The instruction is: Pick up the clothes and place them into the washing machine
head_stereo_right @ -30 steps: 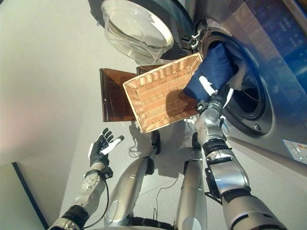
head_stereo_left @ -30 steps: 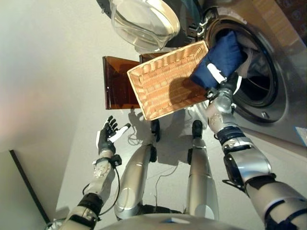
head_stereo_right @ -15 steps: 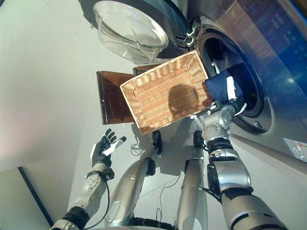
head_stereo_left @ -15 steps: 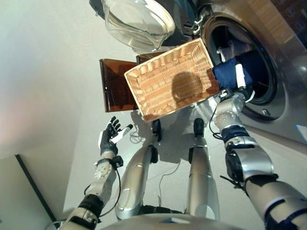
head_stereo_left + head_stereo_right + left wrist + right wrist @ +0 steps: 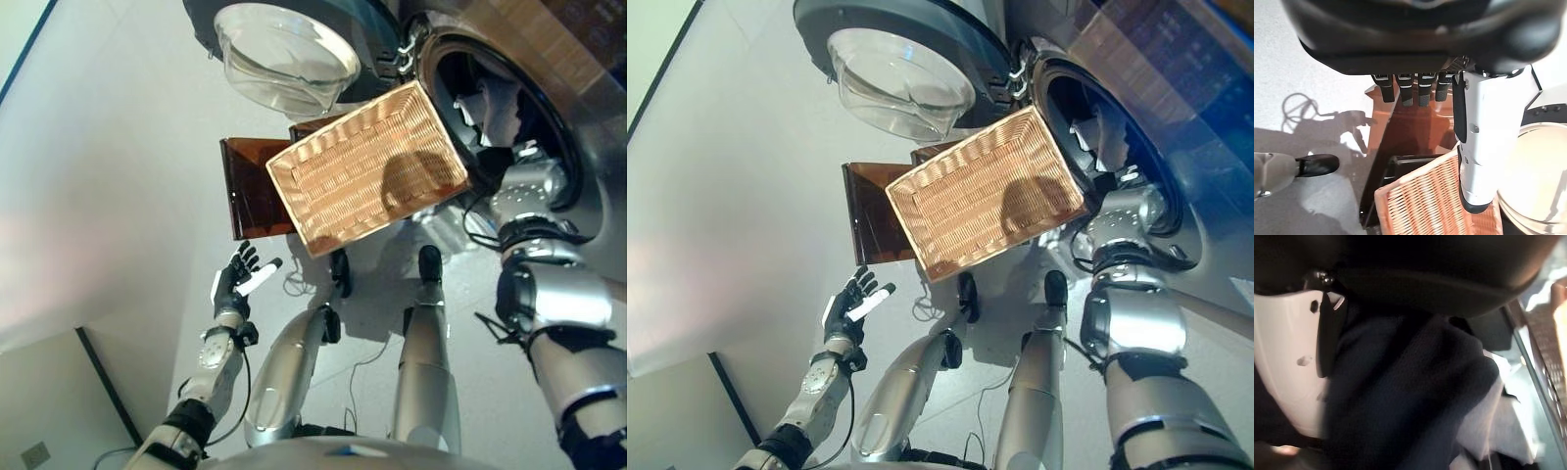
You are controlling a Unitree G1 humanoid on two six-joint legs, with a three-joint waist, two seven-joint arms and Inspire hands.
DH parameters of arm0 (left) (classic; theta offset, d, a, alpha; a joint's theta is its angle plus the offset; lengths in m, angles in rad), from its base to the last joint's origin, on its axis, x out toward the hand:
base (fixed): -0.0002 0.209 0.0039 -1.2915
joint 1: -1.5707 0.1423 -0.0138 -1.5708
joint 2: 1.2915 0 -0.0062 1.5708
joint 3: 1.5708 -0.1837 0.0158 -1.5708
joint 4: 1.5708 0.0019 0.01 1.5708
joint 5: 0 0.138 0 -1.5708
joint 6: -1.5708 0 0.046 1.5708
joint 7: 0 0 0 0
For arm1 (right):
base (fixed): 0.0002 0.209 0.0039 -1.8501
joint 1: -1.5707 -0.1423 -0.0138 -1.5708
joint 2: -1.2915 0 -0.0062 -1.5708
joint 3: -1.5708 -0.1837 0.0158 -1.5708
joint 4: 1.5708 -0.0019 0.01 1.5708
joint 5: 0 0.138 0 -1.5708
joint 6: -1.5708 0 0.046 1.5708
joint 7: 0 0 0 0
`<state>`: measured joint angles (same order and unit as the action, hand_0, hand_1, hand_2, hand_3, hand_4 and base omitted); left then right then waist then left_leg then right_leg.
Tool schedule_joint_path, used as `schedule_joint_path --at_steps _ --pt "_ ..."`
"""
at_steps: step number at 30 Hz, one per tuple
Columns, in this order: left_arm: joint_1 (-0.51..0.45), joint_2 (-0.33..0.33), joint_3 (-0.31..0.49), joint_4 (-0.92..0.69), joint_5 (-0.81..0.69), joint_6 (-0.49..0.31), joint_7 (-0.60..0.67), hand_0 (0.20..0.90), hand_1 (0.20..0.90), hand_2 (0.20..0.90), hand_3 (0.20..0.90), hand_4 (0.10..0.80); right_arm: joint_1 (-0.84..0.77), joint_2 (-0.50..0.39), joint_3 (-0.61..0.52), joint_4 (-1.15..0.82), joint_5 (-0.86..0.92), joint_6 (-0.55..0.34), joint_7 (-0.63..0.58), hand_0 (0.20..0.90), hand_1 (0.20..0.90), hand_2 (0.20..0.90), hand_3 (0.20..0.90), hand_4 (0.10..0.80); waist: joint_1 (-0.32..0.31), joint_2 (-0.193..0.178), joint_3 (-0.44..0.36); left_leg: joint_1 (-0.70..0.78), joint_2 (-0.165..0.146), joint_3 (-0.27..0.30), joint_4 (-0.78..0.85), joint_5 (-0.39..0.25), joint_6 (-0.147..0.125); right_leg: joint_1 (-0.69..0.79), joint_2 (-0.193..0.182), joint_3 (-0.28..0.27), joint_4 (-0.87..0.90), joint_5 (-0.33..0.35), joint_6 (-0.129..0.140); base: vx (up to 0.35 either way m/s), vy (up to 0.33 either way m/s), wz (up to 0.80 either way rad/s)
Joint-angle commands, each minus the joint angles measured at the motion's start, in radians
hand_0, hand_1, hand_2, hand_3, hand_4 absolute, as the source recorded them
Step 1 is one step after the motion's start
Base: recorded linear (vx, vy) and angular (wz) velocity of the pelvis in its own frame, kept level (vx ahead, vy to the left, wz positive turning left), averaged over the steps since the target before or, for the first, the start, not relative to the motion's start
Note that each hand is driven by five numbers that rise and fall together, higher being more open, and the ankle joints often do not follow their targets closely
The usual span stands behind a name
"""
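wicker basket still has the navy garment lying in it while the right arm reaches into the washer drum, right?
Not quite. The wicker basket is empty in the left eye view; the navy garment is at the right hand inside the washer drum, per the right wrist view.

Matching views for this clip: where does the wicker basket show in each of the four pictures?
Left eye view: wicker basket, centre, beside the washing machine's opening.
Right eye view: same place, below the open glass door.
Left wrist view: its corner past the left hand.
Right wrist view: only a sliver, if any, at one edge.
Shared landmark: the brown stand beneath it.
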<state>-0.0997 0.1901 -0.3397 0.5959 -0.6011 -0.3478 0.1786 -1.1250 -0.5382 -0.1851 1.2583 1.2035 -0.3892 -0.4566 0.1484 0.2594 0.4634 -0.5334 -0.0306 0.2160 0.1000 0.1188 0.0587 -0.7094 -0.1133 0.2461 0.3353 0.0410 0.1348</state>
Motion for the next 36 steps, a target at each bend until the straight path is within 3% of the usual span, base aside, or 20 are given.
schedule_joint_path --at_steps 1,13,23,24,25,36 --pt "0.060 0.013 -0.043 -0.080 -0.021 -0.044 -0.008 0.900 0.900 0.900 0.900 0.800 -0.176 -0.259 0.119 -0.054 -0.016 -0.056 0.028 0.200 0.200 0.200 0.200 0.300 0.002 0.137 -0.039 -0.095 0.019 -0.020 0.029 0.015 -0.099 0.024 0.008 0.021 0.128 -0.157 -0.072 0.031 -0.001 0.00" --pt "0.062 0.032 -0.070 -0.127 -0.041 -0.043 -0.017 0.900 0.900 0.900 0.900 0.800 -0.387 -0.384 0.279 0.027 -0.070 0.012 0.013 0.200 0.200 0.200 0.200 0.300 0.018 0.165 -0.020 -0.122 0.020 -0.006 0.026 0.024 -0.105 -0.029 0.003 0.031 0.166 -0.168 -0.071 0.011 -0.003 0.00" --pt "0.037 0.029 -0.072 -0.144 -0.042 -0.052 0.005 0.900 0.900 0.900 0.900 0.800 -0.417 -0.387 0.256 -0.001 -0.019 -0.045 -0.017 0.200 0.200 0.200 0.200 0.300 0.009 0.170 -0.005 -0.160 0.023 -0.001 0.034 0.035 -0.114 -0.072 0.011 0.041 0.207 -0.178 -0.077 0.016 -0.006 0.06" --pt "0.034 0.029 -0.071 -0.142 -0.043 -0.052 0.010 0.900 0.900 0.900 0.900 0.800 -0.418 -0.384 0.251 0.000 -0.016 -0.049 -0.023 0.370 0.370 0.370 0.370 0.422 0.008 0.170 -0.007 -0.163 0.023 -0.001 0.035 0.035 -0.114 -0.075 0.011 0.041 0.210 -0.179 -0.077 0.023 0.025 0.04" --pt "0.029 0.031 -0.067 -0.140 -0.042 -0.050 0.014 0.900 0.900 0.900 0.900 0.800 -0.423 -0.384 0.249 0.008 -0.017 -0.055 -0.031 0.900 0.900 0.900 0.900 0.800 0.009 0.170 -0.010 -0.164 0.021 -0.001 0.034 0.034 -0.114 -0.077 0.013 0.041 0.210 -0.179 -0.077 0.005 0.033 0.04" --pt "0.021 0.022 -0.058 -0.112 -0.045 -0.043 0.036 0.900 0.900 0.900 0.900 0.800 -0.425 -0.340 0.229 0.006 0.001 -0.068 -0.049 0.900 0.900 0.900 0.900 0.800 0.019 0.171 -0.032 -0.166 0.025 0.003 0.030 0.035 -0.108 -0.091 0.020 0.042 0.217 -0.171 -0.080 0.009 0.006 0.00"
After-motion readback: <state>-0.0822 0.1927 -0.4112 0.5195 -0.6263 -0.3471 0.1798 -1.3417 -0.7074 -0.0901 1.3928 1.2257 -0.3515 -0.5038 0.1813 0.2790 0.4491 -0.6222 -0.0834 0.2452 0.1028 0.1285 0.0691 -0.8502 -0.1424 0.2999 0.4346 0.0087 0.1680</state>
